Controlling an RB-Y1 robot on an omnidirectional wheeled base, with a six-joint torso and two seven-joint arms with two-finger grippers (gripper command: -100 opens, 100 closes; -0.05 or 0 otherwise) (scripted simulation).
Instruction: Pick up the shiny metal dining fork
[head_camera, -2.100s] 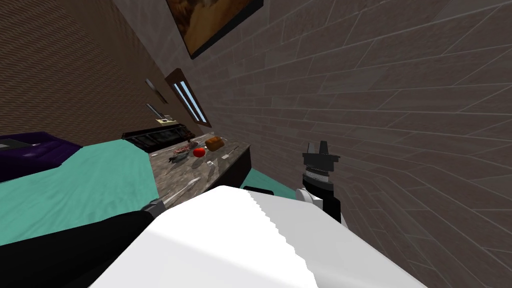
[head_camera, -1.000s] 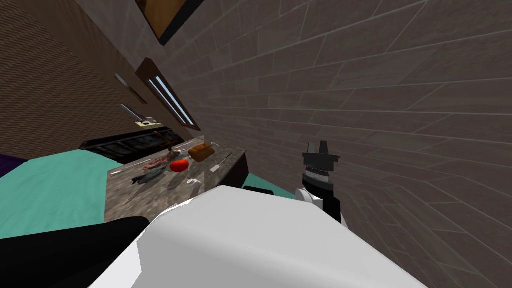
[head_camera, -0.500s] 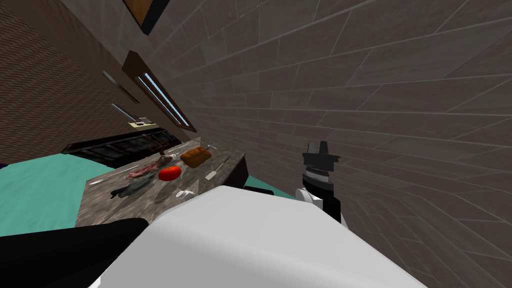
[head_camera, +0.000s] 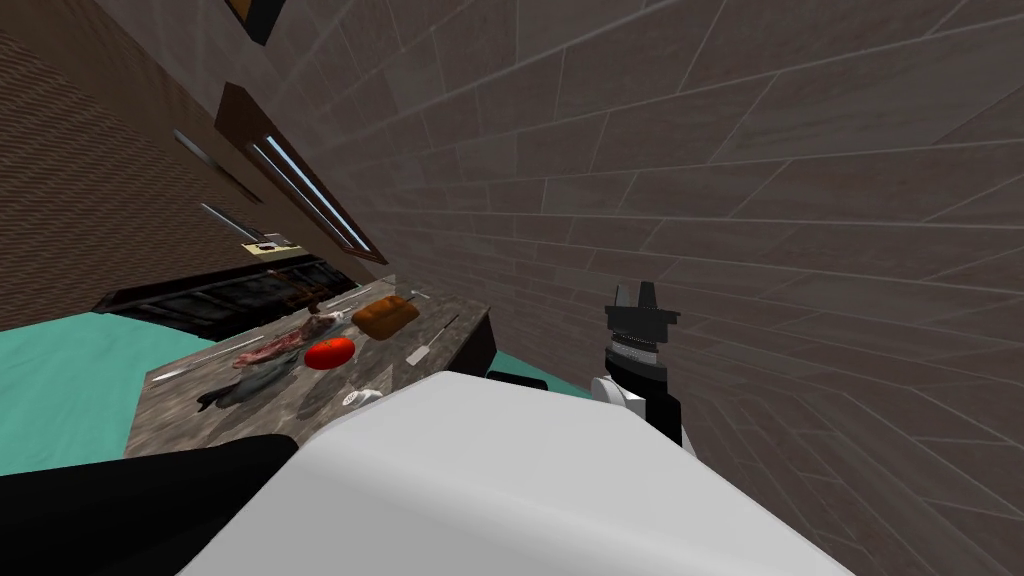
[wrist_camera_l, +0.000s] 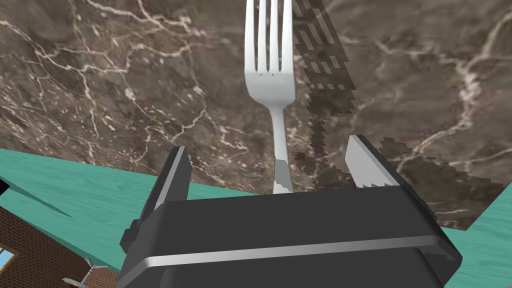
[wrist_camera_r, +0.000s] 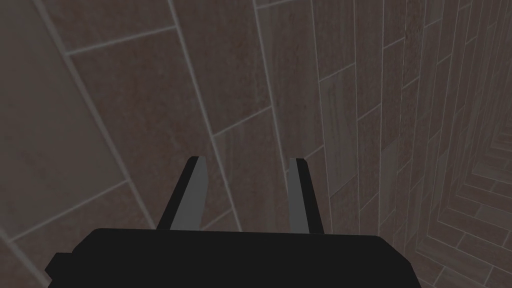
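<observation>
Item 1, teal floor (head_camera: 60, 390): borders the marble counter (wrist_camera_l: 125, 75) on its near and left sides

Item 2, marble counter: dark brown with pale veins; my landmark for all that follows

Item 3, right gripper (head_camera: 636, 292): raised off the counter's right end, well apart from it; fingers parted and empty; parked there, I judge, to leave the work to the other arm

Item 4, left gripper (wrist_camera_l: 267, 147): hangs over the counter's near edge, released, fingers spread wide; I judge it set astride the fork for a close across the handle

Item 5, food at the counter's far end: bread loaf (head_camera: 385, 316), tomato (head_camera: 329, 351), a cut of meat (head_camera: 265, 350), a grey fish (head_camera: 245, 385); well apart from the gripper, so no obstacle

Item 6, fork (wrist_camera_l: 270, 85): pale metal, on the counter by its near edge, tines pointing away from the gripper; handle runs midway between the fingers, touching neither; its tail end is hidden behind the gripper's body, the tine tips cut off; whether it lies fully flat I cannot tell
</observation>
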